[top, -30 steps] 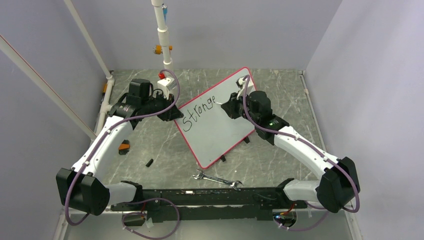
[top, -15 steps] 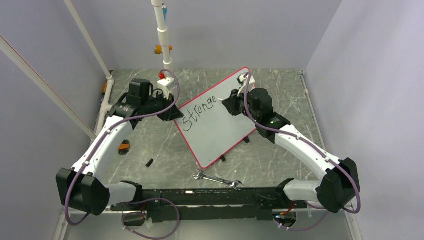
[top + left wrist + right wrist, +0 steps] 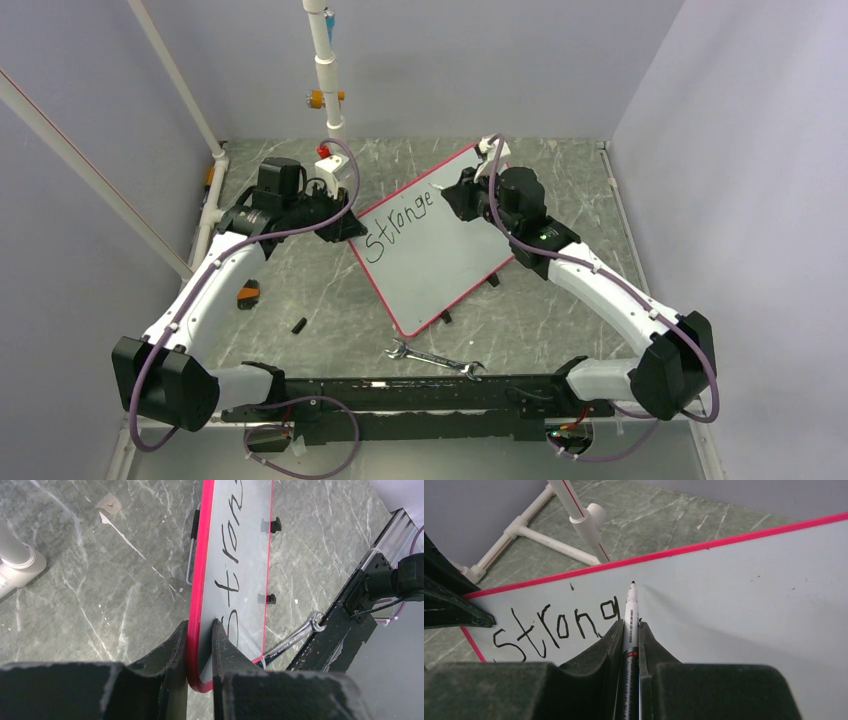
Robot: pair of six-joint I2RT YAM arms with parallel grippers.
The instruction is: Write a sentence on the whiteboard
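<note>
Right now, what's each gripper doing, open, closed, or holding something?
The left gripper is closed on the whiteboard rim.
The right gripper is closed on the marker.

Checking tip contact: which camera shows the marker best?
Right wrist: the marker sits close up in the right gripper, tip near the whiteboard. The top view leaves it too small to make out; the left wrist misses it.

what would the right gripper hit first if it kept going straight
The whiteboard, just past the written letters: the marker in the right gripper would land tip first, and may already touch.
</note>
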